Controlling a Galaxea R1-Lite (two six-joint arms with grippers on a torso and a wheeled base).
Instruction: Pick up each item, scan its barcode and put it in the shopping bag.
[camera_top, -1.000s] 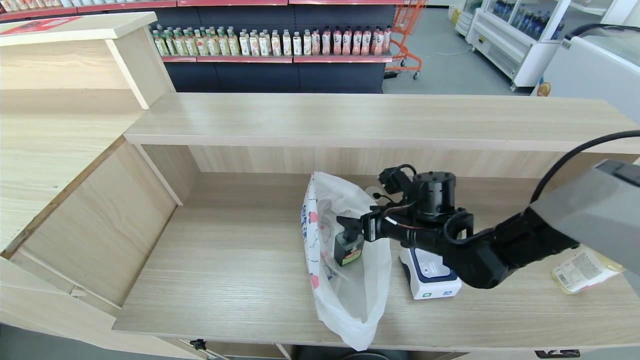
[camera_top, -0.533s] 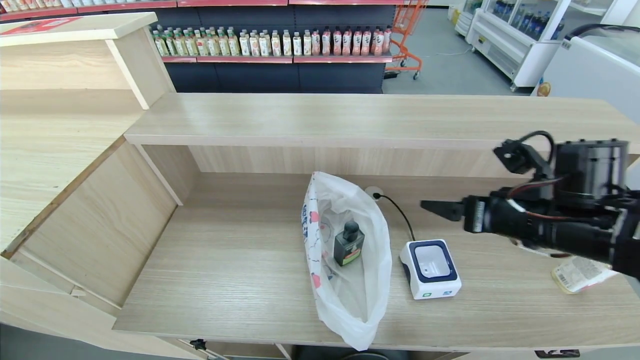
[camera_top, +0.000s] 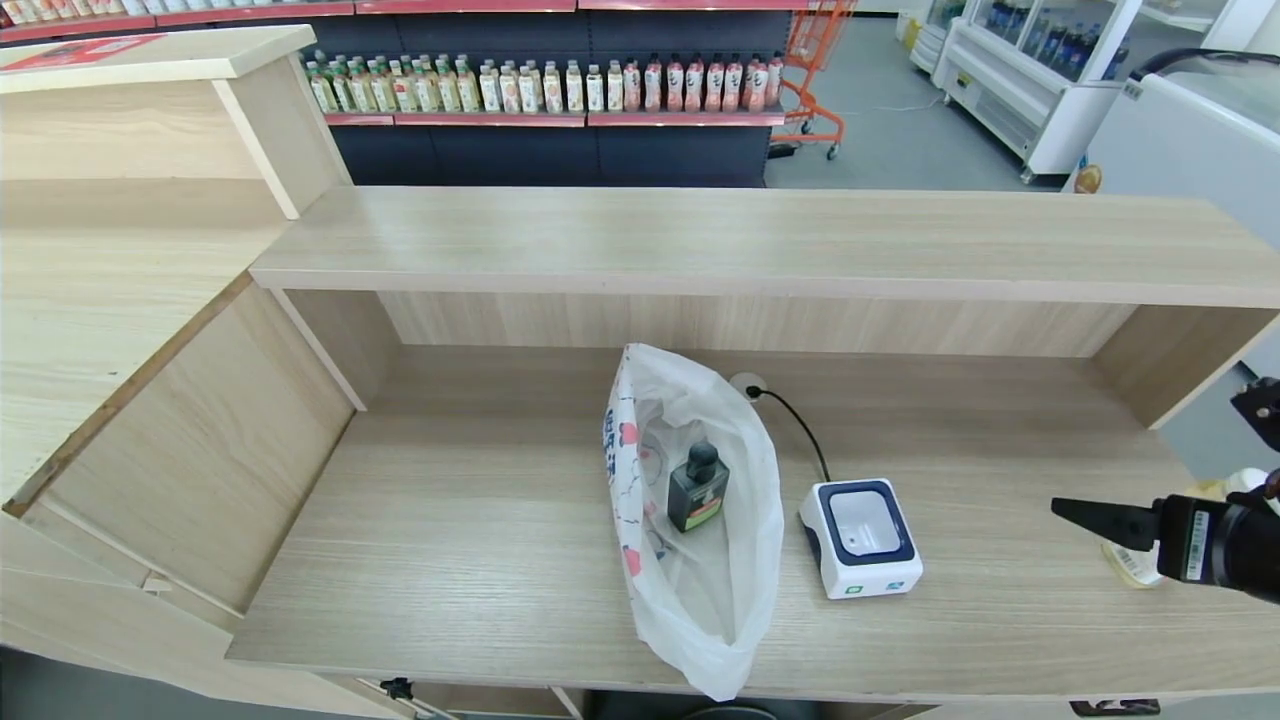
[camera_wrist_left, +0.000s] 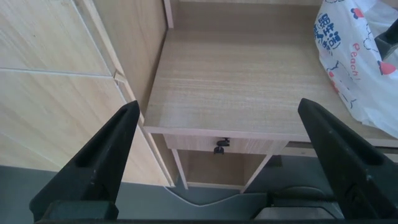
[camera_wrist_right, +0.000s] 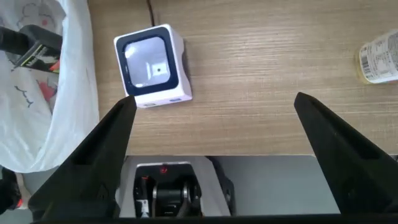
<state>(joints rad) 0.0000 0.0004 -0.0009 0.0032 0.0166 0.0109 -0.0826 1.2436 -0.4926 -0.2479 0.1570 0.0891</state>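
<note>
Checkout counter (camera_top: 450, 540): dark bottle (camera_top: 698, 490) in shopping bag (camera_top: 750, 560); we judge the labelled bottle (camera_wrist_right: 380, 59), just beside the spread, empty fingers (camera_wrist_right: 339, 146) of our right gripper (camera_wrist_right: 214, 109), unscanned.

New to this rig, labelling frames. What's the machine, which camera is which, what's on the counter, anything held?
A two-armed robot at a shop checkout. The wide picture is from its head camera, looking down at the light wooden counter. The other two are wrist cameras; the black prongs are each arm's own fingers. On the counter: a white plastic shopping bag with red print, a dark black-capped bottle inside it, a white box scanner with dark blue frame beside the bag, and a pale labelled bottle at the right end. Left gripper and right gripper are open, holding nothing.
</note>
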